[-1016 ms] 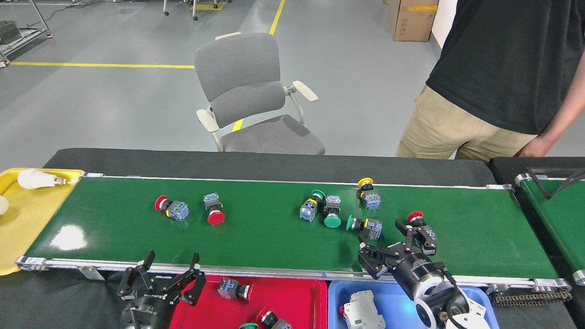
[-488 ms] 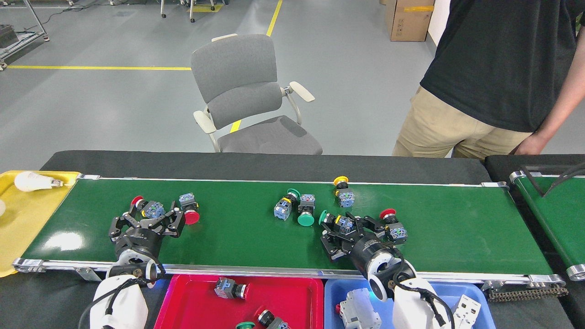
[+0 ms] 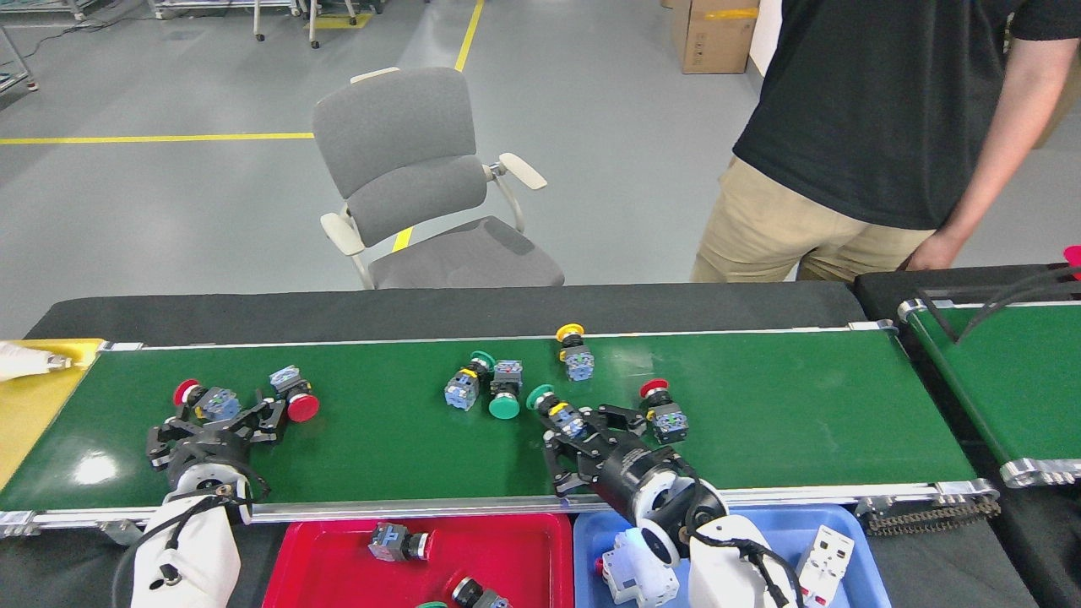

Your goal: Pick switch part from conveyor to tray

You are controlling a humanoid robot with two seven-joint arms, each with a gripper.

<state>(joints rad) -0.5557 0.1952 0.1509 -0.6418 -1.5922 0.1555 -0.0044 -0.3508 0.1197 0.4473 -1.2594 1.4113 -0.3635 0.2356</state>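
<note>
Where our arms reach over it, the conveyor point(image 3: 802, 405) shows as a long flat belt of glossy dark green, edged with thin silver rails, a roller chain at its right end. On it lie seven switch parts, each a round mushroom cap on a boxy grey-blue block.

Our right tool point(image 3: 587, 435) is black, jointed metal, with fingers closing around the green-capped switch part point(image 3: 553, 407). A red-capped switch part point(image 3: 661, 414) lies just beside its right finger.

Our left tool point(image 3: 215, 431), open, brackets a small red-capped switch part point(image 3: 203, 399), with a larger red mushroom switch part point(image 3: 293, 397) at its right fingertip.

Mid-belt we list a pair of green-capped switch parts point(image 3: 483, 386) touching, and a yellow-capped switch part point(image 3: 575, 350) near the far rail.

Below the belt: a smooth red plastic tray point(image 3: 507, 549) holding switches, and a blue tray point(image 3: 857, 583) with white blocky breakers. A yellow tray point(image 3: 25, 405) sits at left. A grey fabric chair point(image 3: 422, 181) and a person point(image 3: 853, 135) stand beyond the desk.
</note>
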